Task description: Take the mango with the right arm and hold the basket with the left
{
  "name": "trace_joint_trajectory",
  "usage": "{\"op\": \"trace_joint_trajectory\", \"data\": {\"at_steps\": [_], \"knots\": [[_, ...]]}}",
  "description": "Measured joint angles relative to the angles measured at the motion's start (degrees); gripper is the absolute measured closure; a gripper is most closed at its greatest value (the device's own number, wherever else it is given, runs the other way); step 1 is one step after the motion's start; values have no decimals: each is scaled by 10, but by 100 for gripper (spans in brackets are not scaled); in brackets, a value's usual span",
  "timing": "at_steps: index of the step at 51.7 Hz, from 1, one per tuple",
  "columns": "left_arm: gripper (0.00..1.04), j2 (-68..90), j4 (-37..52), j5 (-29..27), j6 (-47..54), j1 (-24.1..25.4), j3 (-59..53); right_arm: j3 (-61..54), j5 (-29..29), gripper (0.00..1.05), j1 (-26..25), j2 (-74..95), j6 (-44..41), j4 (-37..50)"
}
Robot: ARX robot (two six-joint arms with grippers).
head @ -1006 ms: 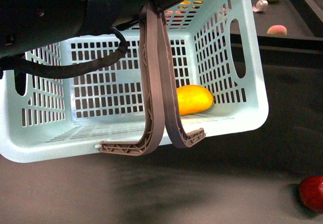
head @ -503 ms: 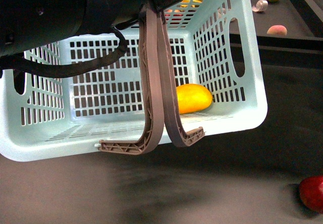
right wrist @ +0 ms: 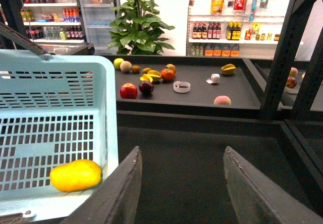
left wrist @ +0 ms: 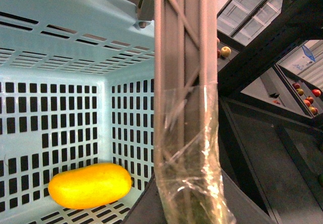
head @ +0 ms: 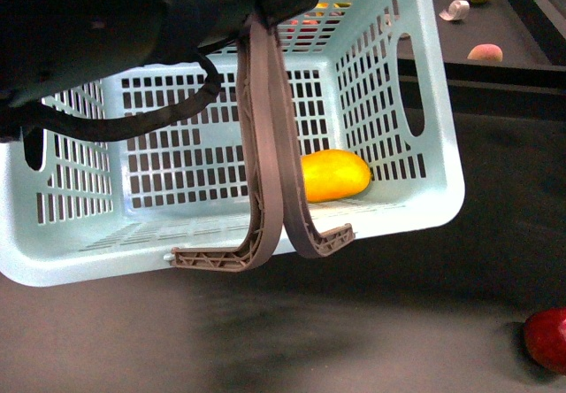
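The left gripper (head: 265, 244) is pinched on the handle of the pale blue slotted plastic basket (head: 416, 207), holding it tilted, so the smooth oval yellow-orange mango (head: 334, 174) rests in its lower corner, while the right gripper (right wrist: 181, 156) stands spread and empty beside it.

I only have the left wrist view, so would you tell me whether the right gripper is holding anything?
Observer: No, the right gripper is open and empty, outside the basket.
Operator: Thank you. Is any loose fruit lying near the basket?
Observer: Yes, the front view shows a red fruit on the dark surface, to the basket's right.
Operator: And where does the left gripper hold the basket?
Observer: The left gripper is shut on its handle, and the basket is tilted.
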Motion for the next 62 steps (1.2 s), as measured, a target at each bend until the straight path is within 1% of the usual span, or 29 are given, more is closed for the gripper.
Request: {"op": "trace_joint_trajectory", "data": {"at_steps": [1,2,3,4,5,6,7,8,11,13,14,18,26,37,43,54,62], "knots": [[98,2,-10,-15,1,-2,4,0,0,42,0,0,0,0],[98,5,-29,-52,0,-5,14,0,-1,38,0,0,0,0],[98,9,-47,-78,-3,-6,23,0,-1,35,0,0,0,0],[98,11,-55,-89,-5,-7,27,0,-1,33,0,0,0,0],[98,16,-69,-123,-13,-7,35,0,-1,30,0,0,0,0],[98,19,-82,-144,-22,-7,43,0,-1,28,0,-1,0,0],[98,21,-87,-152,-26,-7,47,0,-1,24,0,-1,0,0],[98,27,-101,-172,-38,-6,58,0,0,19,0,-1,0,0],[98,42,-128,-197,-62,0,83,0,0,7,0,-1,0,0],[98,50,-146,-206,-78,6,97,0,0,8,0,-1,0,0],[98,56,-157,-208,-92,10,107,0,0,9,0,-1,0,0],[98,73,-187,-205,-147,23,135,0,-1,8,0,-1,0,0],[98,116,-234,-172,-261,52,199,0,-1,8,0,-1,0,0],[98,163,-265,-137,-394,87,271,0,-1,8,0,-1,0,0],[98,191,-264,-132,-431,116,291,0,0,8,0,-1,0,0],[98,241,-258,-124,-461,177,305,0,-1,8,0,-1,0,0],[98,260,-267,-118,-497,202,318,0,-1,8,0,-1,0,0]]}}
